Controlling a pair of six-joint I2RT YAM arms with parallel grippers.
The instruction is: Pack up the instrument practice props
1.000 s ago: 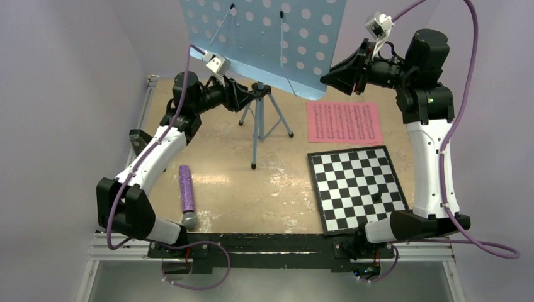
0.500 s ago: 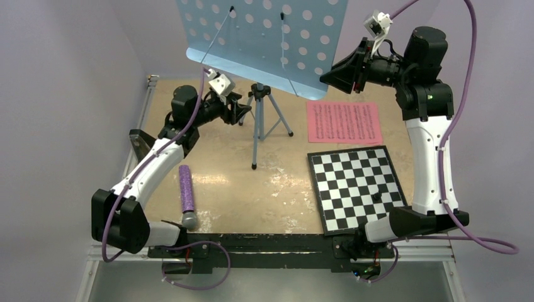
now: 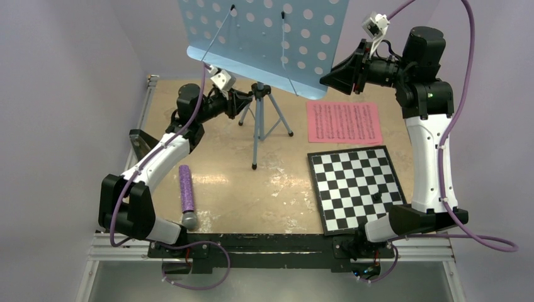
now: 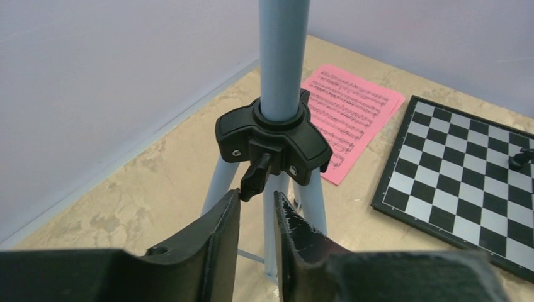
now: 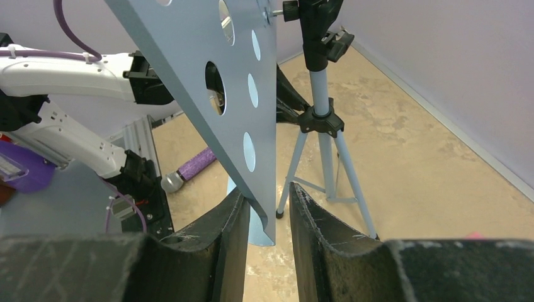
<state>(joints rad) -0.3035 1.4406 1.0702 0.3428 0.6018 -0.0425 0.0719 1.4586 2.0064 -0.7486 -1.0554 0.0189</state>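
1. The music stand stands upright at the 12 o'clock end of the table. Its long axis is vertical and its tripod legs are spread on the surface.
2. Its perforated panel is carried at the top and tilted, with the lower corner towards 3 o'clock.
3. The pink sheet lies flat at 3 o'clock of the stand, its long side running from 9 to 3 o'clock. A checkered board lies just beside it at 6 o'clock.
4. The left arm is bent at the elbow and reaches towards 1 o'clock. The left tool is held narrowly apart and grips nothing, with the knob of the leg hub just off its tips.
5. The right arm rises upright, and its wrist is turned towards 9 o'clock. The right tool straddles the panel's lower corner; whether it is clamped cannot be told.
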